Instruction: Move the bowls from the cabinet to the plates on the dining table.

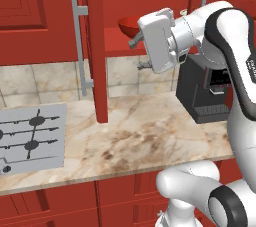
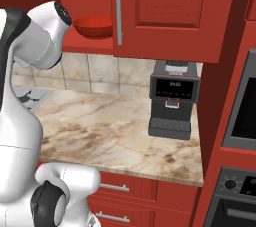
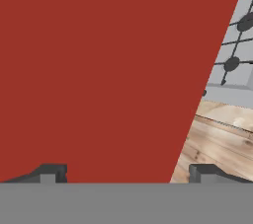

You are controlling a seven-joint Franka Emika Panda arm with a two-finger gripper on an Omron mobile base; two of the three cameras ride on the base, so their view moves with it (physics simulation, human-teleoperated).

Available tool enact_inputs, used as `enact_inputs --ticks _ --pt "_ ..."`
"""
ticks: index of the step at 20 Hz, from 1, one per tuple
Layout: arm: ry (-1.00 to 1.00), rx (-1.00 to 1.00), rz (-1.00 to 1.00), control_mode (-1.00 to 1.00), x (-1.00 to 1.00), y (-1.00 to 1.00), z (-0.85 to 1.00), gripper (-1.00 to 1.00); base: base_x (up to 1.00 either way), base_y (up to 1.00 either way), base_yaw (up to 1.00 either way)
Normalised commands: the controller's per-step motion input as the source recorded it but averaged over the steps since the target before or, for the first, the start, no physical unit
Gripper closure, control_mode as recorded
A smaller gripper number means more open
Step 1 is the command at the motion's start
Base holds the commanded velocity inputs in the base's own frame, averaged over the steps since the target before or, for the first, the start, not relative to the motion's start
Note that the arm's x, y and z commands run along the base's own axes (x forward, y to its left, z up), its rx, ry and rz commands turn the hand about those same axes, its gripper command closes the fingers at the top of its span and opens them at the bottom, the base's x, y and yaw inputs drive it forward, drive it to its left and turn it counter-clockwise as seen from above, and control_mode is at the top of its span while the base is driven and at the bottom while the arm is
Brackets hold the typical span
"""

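Observation:
A glossy red bowl (image 1: 128, 25) (image 2: 93, 26) sits on the red inner shelf of the open wall cabinet (image 1: 122, 46) (image 2: 85, 44). My gripper (image 1: 139, 53) (image 3: 126, 173) hangs just in front of the shelf, slightly below and right of the bowl, not touching it. Its fingers (image 3: 49, 172) stand wide apart and open with nothing between them. They point left at the inner face of the open cabinet door (image 1: 96, 46) (image 3: 99, 70). The plates and the dining table are out of view.
A black coffee machine (image 1: 202, 91) (image 2: 172, 98) stands on the marble counter (image 1: 140, 136) (image 2: 110, 126) under the cabinet's shut right door (image 2: 160, 11). A grey cooktop (image 1: 30, 138) (image 3: 237, 55) lies at the left. A dark oven front (image 2: 245, 101) stands at the far right.

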Motion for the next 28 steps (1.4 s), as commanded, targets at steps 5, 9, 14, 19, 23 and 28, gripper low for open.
enact_inputs --ticks 5,9,14,19,23,28 --pt "-0.12 -0.03 -0.08 -1.00 -0.97 -0.85 0.17 -1.00 0.00 0.00 0.00" --pt "-0.08 -0.12 -0.06 -1.00 -0.54 -0.82 0.01 -1.00 0.00 0.00 0.00" --pt "-0.08 -0.20 -0.05 -1.00 -0.33 -0.79 0.00 -1.00 0.00 0.00 0.00" --pt "-0.05 -0.27 -0.04 -1.00 -0.08 -0.72 0.00 -1.00 0.00 0.00 0.00" --pt "-0.10 -0.29 0.00 -1.00 0.00 -0.58 0.06 -1.00 0.00 0.00 0.00" --pt "-0.10 -0.33 -0.03 -1.00 -0.02 -0.45 0.00 -1.00 0.00 0.00 0.00"
